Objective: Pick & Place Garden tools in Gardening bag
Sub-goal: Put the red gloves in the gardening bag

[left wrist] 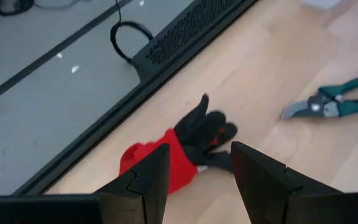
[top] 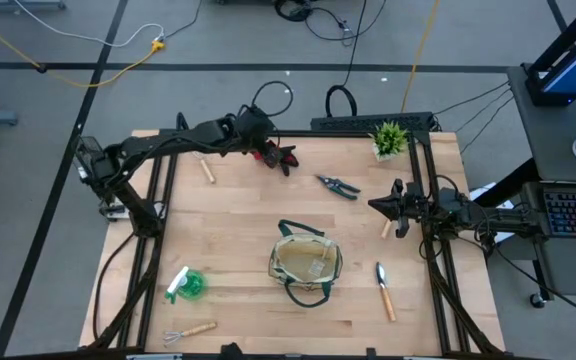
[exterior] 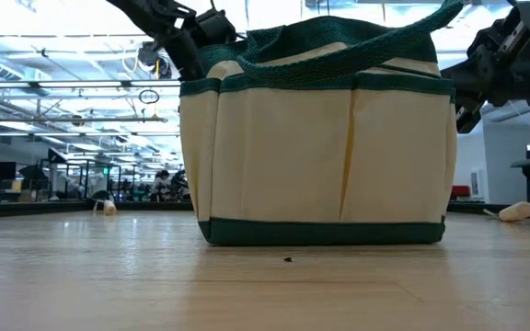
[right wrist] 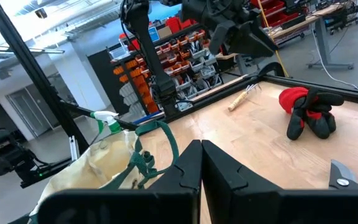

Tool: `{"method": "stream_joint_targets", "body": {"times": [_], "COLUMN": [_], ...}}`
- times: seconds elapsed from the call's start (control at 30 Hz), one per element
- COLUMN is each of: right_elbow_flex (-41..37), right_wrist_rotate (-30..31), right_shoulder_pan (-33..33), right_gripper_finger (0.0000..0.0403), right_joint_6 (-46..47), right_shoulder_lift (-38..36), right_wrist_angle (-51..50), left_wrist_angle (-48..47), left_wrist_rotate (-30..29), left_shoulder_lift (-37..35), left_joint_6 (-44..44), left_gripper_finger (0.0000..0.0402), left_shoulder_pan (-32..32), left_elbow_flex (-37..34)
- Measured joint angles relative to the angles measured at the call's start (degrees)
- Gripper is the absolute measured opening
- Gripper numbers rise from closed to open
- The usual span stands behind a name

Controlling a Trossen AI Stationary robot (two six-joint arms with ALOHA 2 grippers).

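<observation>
At table's far edge, left gripper [left wrist: 194, 180] spread over crumpled red-black glove [left wrist: 182, 149]; right gripper [right wrist: 201, 163] clenched.

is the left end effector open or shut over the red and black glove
Open: in the left wrist view the left end effector shows a clear gap between its fingers, with the red and black glove lying unheld on the table beyond.

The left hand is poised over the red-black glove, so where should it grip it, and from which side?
Grip the red cuff of the glove, coming straight down from above. The glove lies flat and limp on the table, and the cuff is its bulkiest, bunched part, still below the left hand's open fingers; the black fingers are thin and splayed.
</observation>
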Motion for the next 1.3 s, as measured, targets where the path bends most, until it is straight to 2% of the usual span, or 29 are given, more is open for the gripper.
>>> {"method": "stream_joint_targets", "body": {"times": [0.37, 0.8, 0.93, 1.1, 1.3], "right_elbow_flex": [0.01, 0.00, 0.02, 0.01, 0.01], "right_wrist_rotate": [0.02, 0.02, 0.02, 0.02, 0.02], "right_shoulder_pan": [0.00, -0.01, 0.00, 0.00, -0.01], "right_gripper_finger": [0.0000, 0.0000, 0.0000, 0.0000, 0.0000], "right_joint_6": [-0.54, -0.65, -0.63, -0.64, -0.65], "right_shoulder_lift": [0.00, 0.00, -0.01, 0.00, 0.00], "right_wrist_angle": [-0.02, -0.02, -0.02, -0.02, -0.04], "left_wrist_angle": [-0.55, -2.06, -2.05, -0.32, -1.24], "left_wrist_rotate": [0.47, 0.92, 1.30, 1.47, 6.45], "left_shoulder_lift": [0.00, 0.00, 0.00, 0.00, 3.26], "left_joint_6": [2.17, 3.91, 6.60, 9.11, 10.29], "left_gripper_finger": [0.0175, 0.0178, 0.0209, 0.0275, 0.0330], "left_shoulder_pan": [-0.13, 3.06, 3.27, 2.66, 2.67], "left_elbow_flex": [0.00, 0.00, 0.00, 0.00, 0.00]}}
